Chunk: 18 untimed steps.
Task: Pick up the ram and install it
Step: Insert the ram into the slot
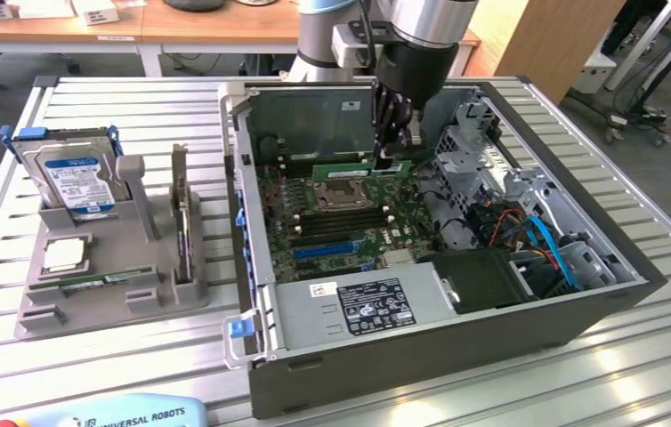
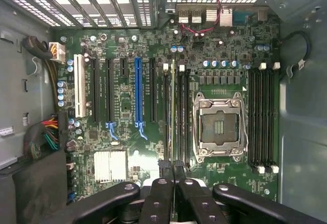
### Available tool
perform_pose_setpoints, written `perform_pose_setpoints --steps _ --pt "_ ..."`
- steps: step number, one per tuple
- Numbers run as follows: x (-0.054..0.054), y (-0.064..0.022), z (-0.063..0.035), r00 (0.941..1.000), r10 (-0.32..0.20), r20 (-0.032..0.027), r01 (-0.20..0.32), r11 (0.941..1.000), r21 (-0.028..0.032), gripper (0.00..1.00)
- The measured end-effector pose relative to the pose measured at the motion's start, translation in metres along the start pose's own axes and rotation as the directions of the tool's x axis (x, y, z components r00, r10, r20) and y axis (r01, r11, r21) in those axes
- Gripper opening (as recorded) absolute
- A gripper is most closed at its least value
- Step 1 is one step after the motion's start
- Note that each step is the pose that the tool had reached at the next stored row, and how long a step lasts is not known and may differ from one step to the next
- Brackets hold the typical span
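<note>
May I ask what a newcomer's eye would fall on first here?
The open computer case stands centre, the arm reaching into it. The gripper is shut on the ram, just beside the empty CPU socket. A blue-labelled hard drive stands at the exterior view's left.
</note>
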<state>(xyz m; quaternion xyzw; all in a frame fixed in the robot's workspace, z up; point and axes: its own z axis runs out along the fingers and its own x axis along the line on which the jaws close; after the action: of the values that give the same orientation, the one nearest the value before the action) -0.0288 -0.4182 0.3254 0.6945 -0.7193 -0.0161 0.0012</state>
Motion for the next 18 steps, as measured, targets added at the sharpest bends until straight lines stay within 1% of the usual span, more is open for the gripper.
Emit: perform_pose_setpoints --steps 10,18 --pt "0.000 0.0004 0.0019 0.9999 -0.011 -0.0004 0.011 0.9999 -0.0001 0.12" --pt "-0.002 0.0009 0.0154 0.9999 -0.011 -0.0005 0.011 0.9999 -0.0001 0.12"
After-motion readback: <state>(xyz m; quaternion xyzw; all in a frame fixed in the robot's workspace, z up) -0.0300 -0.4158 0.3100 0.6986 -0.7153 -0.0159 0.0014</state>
